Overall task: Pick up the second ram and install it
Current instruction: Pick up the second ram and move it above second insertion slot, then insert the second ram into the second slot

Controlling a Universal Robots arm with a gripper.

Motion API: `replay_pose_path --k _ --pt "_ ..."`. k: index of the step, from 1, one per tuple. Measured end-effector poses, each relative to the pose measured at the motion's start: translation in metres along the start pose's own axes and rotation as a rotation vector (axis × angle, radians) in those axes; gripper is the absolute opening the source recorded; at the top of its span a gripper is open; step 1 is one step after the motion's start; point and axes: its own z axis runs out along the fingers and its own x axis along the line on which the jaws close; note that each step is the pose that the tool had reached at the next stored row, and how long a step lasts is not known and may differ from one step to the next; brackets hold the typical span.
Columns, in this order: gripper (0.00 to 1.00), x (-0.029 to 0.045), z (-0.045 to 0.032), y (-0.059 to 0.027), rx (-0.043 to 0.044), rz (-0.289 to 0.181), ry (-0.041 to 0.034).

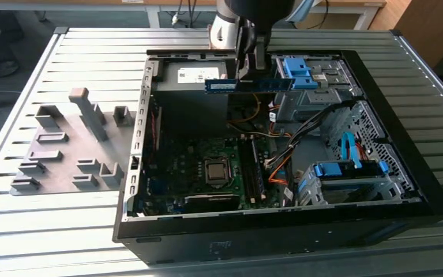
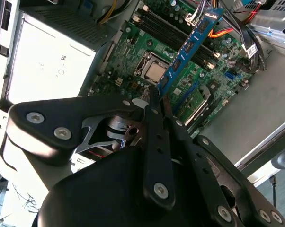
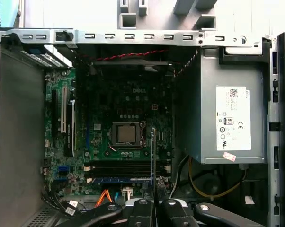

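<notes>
Jaws (image 1: 250,78) are clamped on the second ram (image 1: 249,85), pinching it around the middle so the stick hangs level in the air with both ends poking out either side. In the exterior view it floats above the open computer case (image 1: 406,190), up over the end where the power supply (image 1: 198,74) sits. Nothing is touching the stick except the jaws.

In the second wrist view the two black fingers (image 2: 154,142) are pressed together on one edge of the blue stick (image 2: 192,45), which runs away from them with its black chips in a row. Beyond the far end of it lies the green motherboard (image 2: 133,61), with the CPU socket (image 2: 152,70) off to one side of the stick and the long black memory slots (image 2: 173,35) further out.

The first wrist view looks straight down into the case. The stick shows edge-on as a thin dark line (image 3: 153,161) coming out from between the fingers (image 3: 140,210). Right beside that line are the memory slots (image 3: 121,168), and one of them already has a blue stick (image 3: 121,180) seated in it. The CPU socket (image 3: 127,134) is just past the slots.

Out on the slatted desk (image 1: 75,52), well away from the jaws, sits the grey holder tray (image 1: 71,150) with its upright blocks.
</notes>
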Motion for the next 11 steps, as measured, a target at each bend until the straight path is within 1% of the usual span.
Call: replay_pose_path --k 9,11 --pt "0.14 0.0000 0.0000 -0.0002 0.0000 0.000 0.0000" --pt "0.14 0.0000 0.0001 -0.0004 0.0004 0.010 -0.0002"
